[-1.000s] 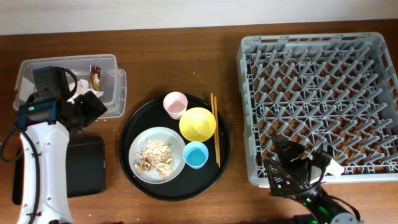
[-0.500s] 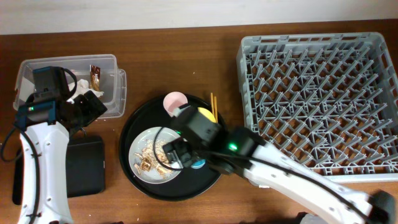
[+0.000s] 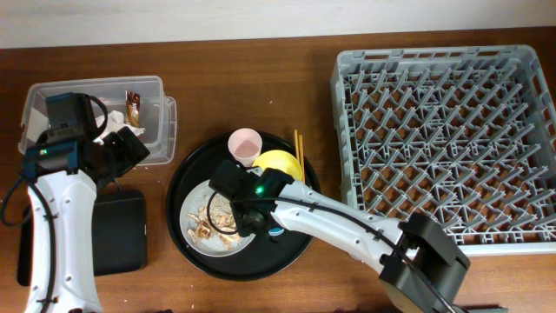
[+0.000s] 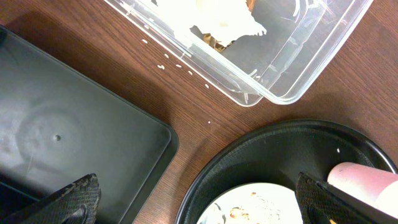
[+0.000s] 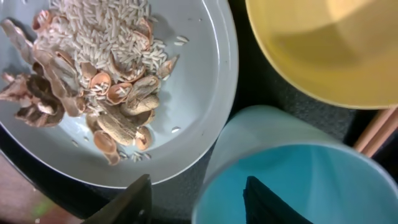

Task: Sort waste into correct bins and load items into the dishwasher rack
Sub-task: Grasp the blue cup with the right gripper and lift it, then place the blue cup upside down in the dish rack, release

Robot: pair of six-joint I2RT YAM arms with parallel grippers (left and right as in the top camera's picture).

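My right gripper (image 5: 199,196) reaches down at the light-blue cup (image 5: 298,180) on the round black tray (image 3: 187,174). One finger is inside the cup and the other outside, with the cup's wall between them and small gaps on both sides. Beside the cup lies the grey plate (image 5: 199,93) with food scraps (image 5: 93,74), and behind it the yellow bowl (image 5: 323,43). The pink cup (image 3: 245,143) stands at the tray's back. My left gripper (image 4: 199,200) hangs open and empty over the wood between the flat black tray (image 4: 62,124) and the round tray. The clear tub (image 3: 165,122) holds tissue (image 4: 217,18) and a wrapper (image 3: 133,107).
The grey dishwasher rack (image 3: 443,139) fills the right side of the table. Wooden chopsticks (image 3: 298,143) lie along the round tray's right edge beside the yellow bowl. My right arm crosses the tray from the lower right and hides most of the blue cup from above.
My right arm has swung from in front of the rack across to the round tray, and its jaws have narrowed around the blue cup's wall. The left arm has not moved.
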